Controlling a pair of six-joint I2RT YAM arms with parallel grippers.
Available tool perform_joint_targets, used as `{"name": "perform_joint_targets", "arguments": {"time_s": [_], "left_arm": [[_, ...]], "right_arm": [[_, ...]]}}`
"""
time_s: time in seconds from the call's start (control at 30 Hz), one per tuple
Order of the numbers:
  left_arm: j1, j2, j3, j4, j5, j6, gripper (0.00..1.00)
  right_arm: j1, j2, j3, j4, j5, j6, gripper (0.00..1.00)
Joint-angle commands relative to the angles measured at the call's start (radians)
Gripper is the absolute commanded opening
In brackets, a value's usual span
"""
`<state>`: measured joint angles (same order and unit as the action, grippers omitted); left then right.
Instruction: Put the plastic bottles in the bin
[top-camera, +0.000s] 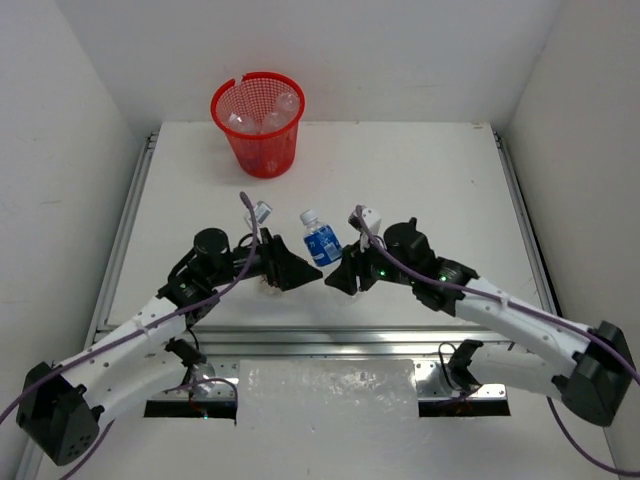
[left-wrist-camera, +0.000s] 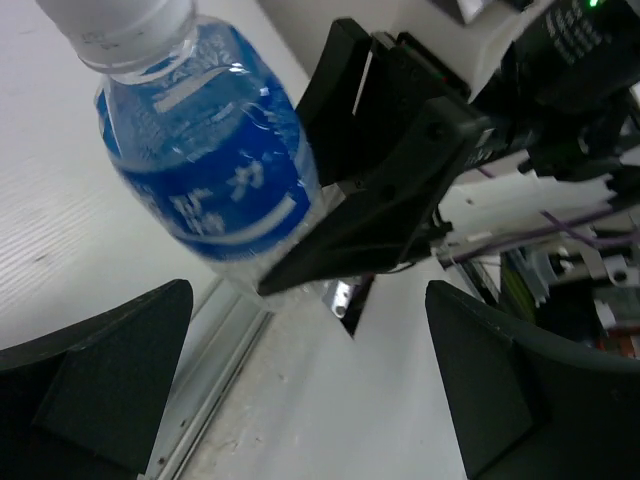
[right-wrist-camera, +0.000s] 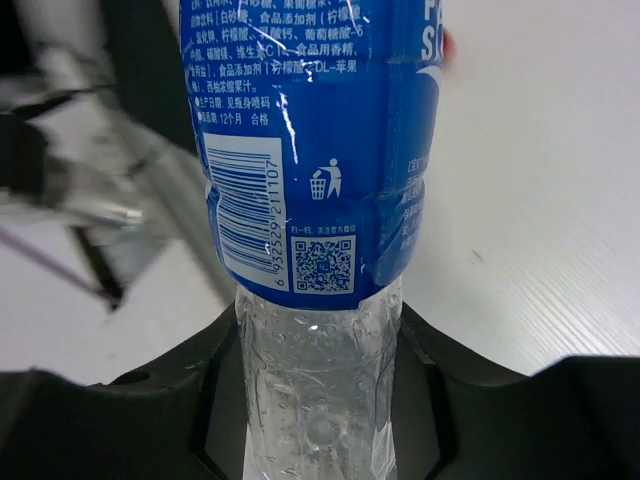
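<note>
A clear bottle with a blue label and white cap (top-camera: 320, 243) is held tilted above the table's middle front. My right gripper (top-camera: 342, 276) is shut on its clear lower end, seen close in the right wrist view (right-wrist-camera: 318, 400), with the bottle (right-wrist-camera: 310, 150) rising between the jaws. My left gripper (top-camera: 303, 272) is open and empty just left of it; in the left wrist view (left-wrist-camera: 305, 400) the bottle (left-wrist-camera: 210, 170) is ahead of its fingers, held by the right gripper's black fingers (left-wrist-camera: 390, 200). The red mesh bin (top-camera: 258, 150) stands at the back left with clear bottles (top-camera: 262, 108) inside.
White walls close in the table on the left, right and back. A metal rail (top-camera: 320, 335) runs along the table's front edge, with side rails along the left (top-camera: 125, 240) and right. The two grippers' tips are close to each other.
</note>
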<state>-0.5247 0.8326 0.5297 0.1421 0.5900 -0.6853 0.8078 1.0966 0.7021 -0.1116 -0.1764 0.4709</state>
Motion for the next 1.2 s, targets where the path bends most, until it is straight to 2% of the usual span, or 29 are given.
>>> {"name": "perform_joint_targets", "arguments": {"time_s": [0.0, 0.17, 0.2, 0.23, 0.27, 0.3, 0.33, 0.37, 0.4, 0.43, 0.47, 0.5, 0.53, 0.6, 0.63, 0.67, 0.73, 0.77, 0.8, 0.83, 0.87, 0.9, 0.93, 0.97, 1.0, 1.03, 1.07, 1.1, 1.17], "left_arm": [[-0.063, 0.032, 0.048, 0.273, 0.028, -0.033, 1.0], [-0.119, 0.092, 0.062, 0.424, -0.016, -0.077, 1.0], [-0.126, 0.111, 0.073, 0.421, -0.031, -0.076, 0.96], [-0.129, 0.121, 0.082, 0.43, -0.027, -0.077, 0.87], [-0.13, 0.131, 0.104, 0.436, -0.016, -0.079, 0.76], [-0.133, 0.138, 0.118, 0.439, -0.006, -0.079, 0.55], [-0.135, 0.148, 0.131, 0.436, 0.004, -0.077, 0.17], [-0.135, 0.149, 0.163, 0.401, -0.001, -0.059, 0.08], [-0.135, 0.146, 0.186, 0.34, -0.027, -0.043, 0.0], [-0.135, 0.142, 0.208, 0.289, -0.059, -0.001, 0.0], [-0.135, 0.135, 0.267, 0.231, -0.117, 0.027, 0.0], [-0.135, 0.129, 0.311, 0.155, -0.198, 0.052, 0.0], [-0.132, 0.137, 0.358, -0.027, -0.43, 0.097, 0.0], [-0.126, 0.181, 0.569, -0.231, -0.733, 0.145, 0.0], [-0.118, 0.254, 0.637, -0.342, -1.015, 0.171, 0.0], [-0.106, 0.291, 0.742, -0.357, -1.144, 0.243, 0.0], [-0.048, 0.411, 0.809, -0.284, -1.341, 0.375, 0.0], [-0.006, 0.446, 0.867, -0.253, -1.326, 0.389, 0.0], [0.1, 0.527, 0.907, -0.218, -1.217, 0.386, 0.0], [0.151, 0.577, 0.946, -0.201, -1.166, 0.373, 0.0], [0.229, 0.629, 1.048, -0.196, -1.144, 0.366, 0.0], [0.286, 0.755, 1.182, -0.194, -1.104, 0.386, 0.0], [0.31, 0.902, 1.266, -0.216, -1.048, 0.406, 0.0], [0.325, 0.981, 1.447, -0.239, -1.036, 0.433, 0.0], [0.357, 1.128, 1.536, -0.254, -1.001, 0.458, 0.0], [0.368, 1.195, 1.628, -0.283, -0.968, 0.477, 0.0], [0.386, 1.259, 1.787, -0.294, -0.946, 0.504, 0.0], [0.397, 1.355, 1.849, -0.294, -0.884, 0.51, 0.02], [0.416, 1.41, 1.937, -0.262, -0.842, 0.491, 0.06]], "right_arm": [[0.002, -0.111, -0.023, 0.187, -0.242, -0.034, 0.09], [0.005, -0.15, -0.001, 0.176, -0.377, -0.052, 0.09], [0.005, -0.152, 0.003, 0.173, -0.388, -0.054, 0.1], [0.005, -0.153, 0.007, 0.171, -0.388, -0.057, 0.11], [0.004, -0.155, 0.008, 0.167, -0.371, -0.058, 0.11], [0.005, -0.158, 0.011, 0.156, -0.362, -0.064, 0.13], [0.005, -0.159, 0.019, 0.147, -0.351, -0.067, 0.14], [0.005, -0.162, 0.023, 0.126, -0.336, -0.075, 0.22], [0.005, -0.17, 0.022, 0.118, -0.278, -0.078, 0.35], [0.005, -0.193, 0.014, 0.115, -0.224, -0.069, 0.6], [0.005, -0.21, 0.007, 0.084, -0.157, -0.063, 0.98], [0.004, -0.227, 0.001, 0.057, 0.017, -0.061, 0.99], [0.004, -0.263, -0.01, -0.024, 0.132, -0.039, 0.99], [0.004, -0.303, -0.022, -0.129, 0.382, 0.026, 0.99], [0.004, -0.323, -0.042, -0.181, 0.581, 0.12, 0.99], [0.004, -0.369, -0.053, -0.269, 0.636, 0.161, 0.99], [0.002, -0.426, -0.116, -0.271, 0.623, 0.201, 0.99], [0.002, -0.487, -0.142, -0.254, 0.594, 0.202, 0.99], [0.002, -0.516, -0.192, -0.234, 0.566, 0.21, 0.99], [0.004, -0.541, -0.211, -0.223, 0.527, 0.216, 0.99], [0.002, -0.561, -0.225, -0.226, 0.505, 0.221, 0.99], [0.004, -0.596, -0.236, -0.25, 0.49, 0.225, 0.99], [0.004, -0.601, -0.233, -0.272, 0.486, 0.236, 0.99], [0.002, -0.604, -0.23, -0.31, 0.474, 0.242, 0.99], [0.004, -0.609, -0.23, -0.319, 0.463, 0.245, 0.99], [0.004, -0.618, -0.237, -0.327, 0.45, 0.248, 0.99], [0.002, -0.621, -0.239, -0.333, 0.433, 0.25, 0.99], [0.004, -0.624, -0.245, -0.333, 0.428, 0.247, 0.99], [0.004, -0.623, -0.247, -0.344, 0.425, 0.247, 0.99]]}}
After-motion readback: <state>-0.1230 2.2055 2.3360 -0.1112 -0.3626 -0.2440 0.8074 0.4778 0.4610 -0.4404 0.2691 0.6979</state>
